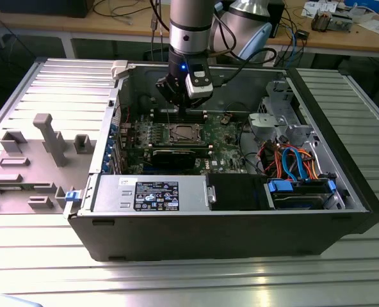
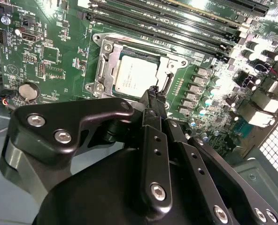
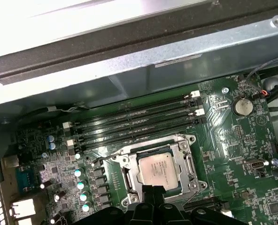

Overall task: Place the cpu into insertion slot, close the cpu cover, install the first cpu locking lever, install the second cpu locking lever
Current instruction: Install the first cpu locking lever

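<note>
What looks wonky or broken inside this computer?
Nothing stands out. The cpu sits flat and straight inside the silver cpu cover, and the green motherboard around it looks undamaged.

No text can be read. A black label (image 1: pixel 156 196) on the power supply (image 1: pixel 112 199) carries white print. The cpu (image 2: pixel 135 78) (image 3: pixel 159 168) lid carries faint lines. The motherboard (image 2: pixel 59 58) (image 3: pixel 233 140) carries white markings. All are illegible.
</note>
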{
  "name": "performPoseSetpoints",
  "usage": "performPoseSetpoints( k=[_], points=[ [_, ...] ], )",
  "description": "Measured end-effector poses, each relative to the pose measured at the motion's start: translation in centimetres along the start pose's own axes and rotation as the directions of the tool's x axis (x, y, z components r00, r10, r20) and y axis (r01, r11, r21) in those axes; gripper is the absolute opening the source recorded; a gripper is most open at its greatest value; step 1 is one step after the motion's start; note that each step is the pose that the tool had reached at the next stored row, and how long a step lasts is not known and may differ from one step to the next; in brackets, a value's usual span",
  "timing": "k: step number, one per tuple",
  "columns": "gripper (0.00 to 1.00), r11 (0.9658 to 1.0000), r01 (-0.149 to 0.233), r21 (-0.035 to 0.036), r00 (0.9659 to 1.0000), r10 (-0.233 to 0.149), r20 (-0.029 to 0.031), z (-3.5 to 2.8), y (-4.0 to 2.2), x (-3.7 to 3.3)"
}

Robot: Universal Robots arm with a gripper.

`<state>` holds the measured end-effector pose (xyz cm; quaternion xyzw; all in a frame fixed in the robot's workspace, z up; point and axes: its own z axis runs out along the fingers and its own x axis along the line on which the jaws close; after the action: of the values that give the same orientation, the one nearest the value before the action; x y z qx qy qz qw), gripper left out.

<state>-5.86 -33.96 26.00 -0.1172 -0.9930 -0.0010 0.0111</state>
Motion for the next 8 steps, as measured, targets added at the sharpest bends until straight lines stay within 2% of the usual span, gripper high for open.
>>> performPoseSetpoints(
  k=[8],
  points=[
    [0.11,1.0000,0.000,-0.0001,1.0000,0.000,0.0000,0.00,0.00,0.00]
  ],
)
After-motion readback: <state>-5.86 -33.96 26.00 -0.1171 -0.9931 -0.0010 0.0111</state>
